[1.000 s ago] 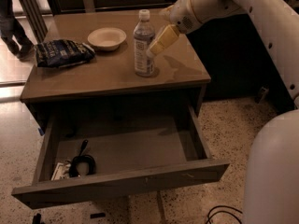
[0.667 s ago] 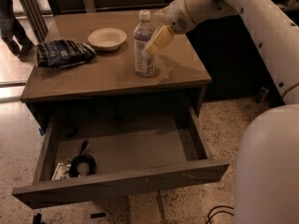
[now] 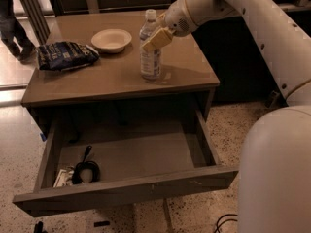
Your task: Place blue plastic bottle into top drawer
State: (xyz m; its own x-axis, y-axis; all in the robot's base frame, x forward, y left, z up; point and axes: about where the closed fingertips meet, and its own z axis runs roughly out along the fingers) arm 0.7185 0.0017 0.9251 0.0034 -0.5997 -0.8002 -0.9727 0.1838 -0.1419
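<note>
The blue plastic bottle (image 3: 150, 64) stands upright on the brown table top (image 3: 97, 79), right of centre, its white cap showing at the top. My gripper (image 3: 151, 41) reaches in from the upper right and is at the bottle's upper part, one yellowish finger (image 3: 158, 39) in front of its shoulder; it looks open and the bottle still stands on the table. The top drawer (image 3: 126, 191) is pulled wide open below the table, its flat front panel nearest the camera.
A white bowl (image 3: 111, 39) and a dark blue snack bag (image 3: 65, 55) lie on the table's left part. A black coiled cable (image 3: 86, 170) and a pale item lie in the drawer's left front corner. My white arm (image 3: 277, 174) fills the lower right. A person's legs (image 3: 12, 23) stand at far left.
My gripper has moved left from beside the bottle to its upper part. The bottle and the drawer have not moved.
</note>
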